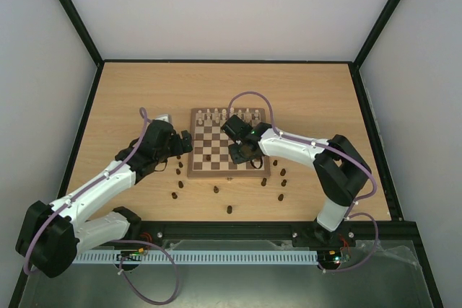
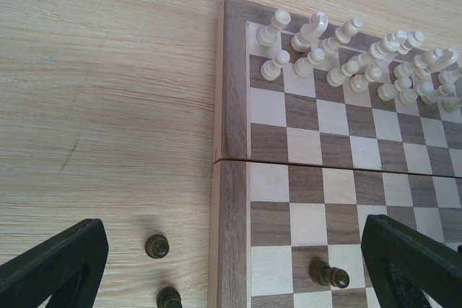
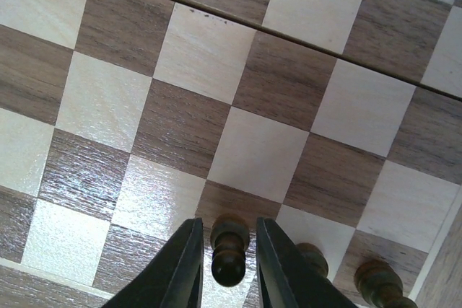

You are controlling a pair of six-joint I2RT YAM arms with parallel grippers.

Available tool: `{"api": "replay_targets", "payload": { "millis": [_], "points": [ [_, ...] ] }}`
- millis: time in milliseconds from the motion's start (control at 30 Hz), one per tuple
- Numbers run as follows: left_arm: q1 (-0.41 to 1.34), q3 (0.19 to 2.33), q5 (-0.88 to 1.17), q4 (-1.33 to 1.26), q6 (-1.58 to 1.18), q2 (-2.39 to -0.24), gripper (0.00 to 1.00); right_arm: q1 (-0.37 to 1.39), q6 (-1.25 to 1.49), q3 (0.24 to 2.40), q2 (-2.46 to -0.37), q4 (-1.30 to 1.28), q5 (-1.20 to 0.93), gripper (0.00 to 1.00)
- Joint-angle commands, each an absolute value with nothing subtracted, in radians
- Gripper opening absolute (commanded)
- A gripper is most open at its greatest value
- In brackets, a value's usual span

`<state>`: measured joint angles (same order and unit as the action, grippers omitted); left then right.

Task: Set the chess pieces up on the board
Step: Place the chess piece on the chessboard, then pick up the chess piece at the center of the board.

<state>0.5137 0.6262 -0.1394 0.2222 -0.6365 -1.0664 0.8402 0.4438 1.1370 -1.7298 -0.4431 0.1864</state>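
Hovering the left tool (image 2: pixel 231 250), spread wide, at the checked wooden chessboard's (image 2: pixel 232 106) left edge; flanking a dark brown turned pawn (image 3: pixel 229 254) with the right tool (image 3: pixel 227 225), barely parted.

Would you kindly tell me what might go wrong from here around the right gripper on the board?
1. The right gripper closely flanks a standing dark piece near the edge of the board. Lifting away slightly askew may topple it.
2. Two neighbouring dark pieces stand just beside one finger, so a sideways drift might knock them over.
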Motion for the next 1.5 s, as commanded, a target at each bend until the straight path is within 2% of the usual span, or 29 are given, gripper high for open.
{"api": "replay_targets", "payload": {
  "millis": [0,167,233,300,667,867,1000,1267,1467],
  "points": [
    [0.508,0.613,-0.155,0.232,-0.638,-1.055,0.99,0.849,0.437,1.153,-1.739,-0.463,0.186,0.23],
    [0.508,0.614,-0.153,0.232,-0.638,-1.058,0.99,0.85,0.441,1.153,-1.712,-0.466,0.195,0.29],
    [0.508,0.616,-0.153,0.232,-0.638,-1.061,0.99,0.849,0.442,1.153,-1.682,-0.467,0.201,0.33],
    [0.508,0.619,-0.152,0.23,-0.639,-1.066,0.99,0.85,0.443,1.152,-1.641,-0.469,0.217,0.42],
    [0.508,0.626,-0.138,0.227,-0.634,-1.072,0.99,0.792,0.45,1.059,-1.454,-0.522,0.345,0.63],
    [0.508,0.623,-0.125,0.22,-0.63,-1.071,0.99,0.67,0.498,0.963,-1.4,-0.503,0.282,0.88],
    [0.508,0.618,-0.108,0.208,-0.626,-1.062,0.99,0.613,0.529,0.914,-1.385,-0.496,0.272,0.86],
    [0.508,0.609,-0.088,0.194,-0.621,-1.071,0.99,0.543,0.552,0.837,-1.384,-0.452,0.214,0.59],
    [0.508,0.603,-0.086,0.19,-0.622,-1.063,0.99,0.543,0.553,0.804,-1.426,-0.418,0.192,0.5]
  ]
}}
